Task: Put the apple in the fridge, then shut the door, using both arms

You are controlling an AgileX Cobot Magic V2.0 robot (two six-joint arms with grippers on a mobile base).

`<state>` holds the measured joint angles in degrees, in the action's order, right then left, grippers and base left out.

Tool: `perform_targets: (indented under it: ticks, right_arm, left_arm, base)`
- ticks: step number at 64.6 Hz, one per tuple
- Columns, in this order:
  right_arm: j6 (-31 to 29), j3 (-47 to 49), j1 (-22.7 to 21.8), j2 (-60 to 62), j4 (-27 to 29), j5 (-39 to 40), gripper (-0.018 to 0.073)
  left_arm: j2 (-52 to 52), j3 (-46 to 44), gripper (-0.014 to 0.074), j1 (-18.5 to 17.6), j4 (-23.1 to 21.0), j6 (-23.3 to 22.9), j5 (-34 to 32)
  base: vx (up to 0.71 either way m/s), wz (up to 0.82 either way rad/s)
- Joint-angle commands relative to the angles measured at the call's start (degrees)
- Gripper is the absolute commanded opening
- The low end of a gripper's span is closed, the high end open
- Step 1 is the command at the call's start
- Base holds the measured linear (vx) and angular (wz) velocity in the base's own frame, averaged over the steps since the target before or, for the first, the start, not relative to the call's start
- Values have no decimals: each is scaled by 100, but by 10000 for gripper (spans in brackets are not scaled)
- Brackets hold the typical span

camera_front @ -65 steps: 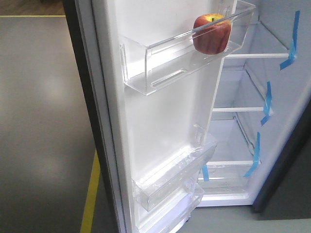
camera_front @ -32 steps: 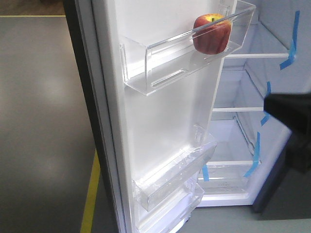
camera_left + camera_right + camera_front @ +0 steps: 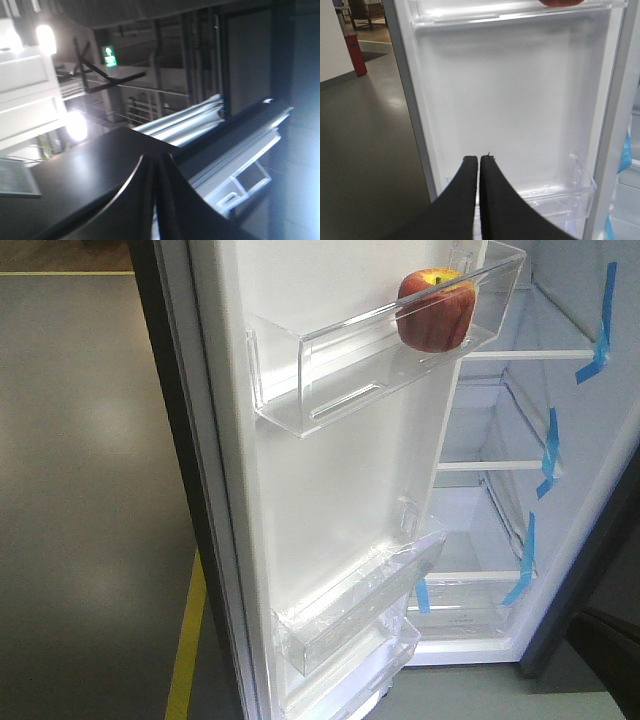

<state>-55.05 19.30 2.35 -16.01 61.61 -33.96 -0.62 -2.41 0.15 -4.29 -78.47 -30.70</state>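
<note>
The red apple (image 3: 435, 310) sits in the clear upper bin (image 3: 330, 375) of the open door (image 3: 330, 500), whose white lining faces me. To the right is the fridge (image 3: 500, 410), its white shelves showing. My right gripper (image 3: 479, 159) is shut and empty, pointing at the door lining (image 3: 520, 100) well below the apple (image 3: 560, 2), whose underside shows at the top edge. A dark piece of an arm (image 3: 607, 660) sits in the bottom right corner. My left gripper (image 3: 156, 159) is shut and empty, over a dark surface (image 3: 85, 175) in a dim, tilted view.
Blue tape strips (image 3: 548, 452) mark the shelf ends. Two lower clear bins (image 3: 350, 605) hang on the door. A yellow line (image 3: 187, 640) runs on the grey floor to the door's left. A red object (image 3: 356, 52) stands far left on the floor.
Half a second ago a black arm crossed the right edge of the front view at shelf height. It has dropped, and only a dark piece shows in the bottom right corner. The apple has not moved.
</note>
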Motion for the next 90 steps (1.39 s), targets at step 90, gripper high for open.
perform_targets:
  ticks: [90]
  right_arm:
    - [-62, 156, -4, -27, 319, -277, -4]
  left_arm:
    - [10922, -9779, -8, -118, 5871, -4490, -3711]
  base:
    - [0, 0]
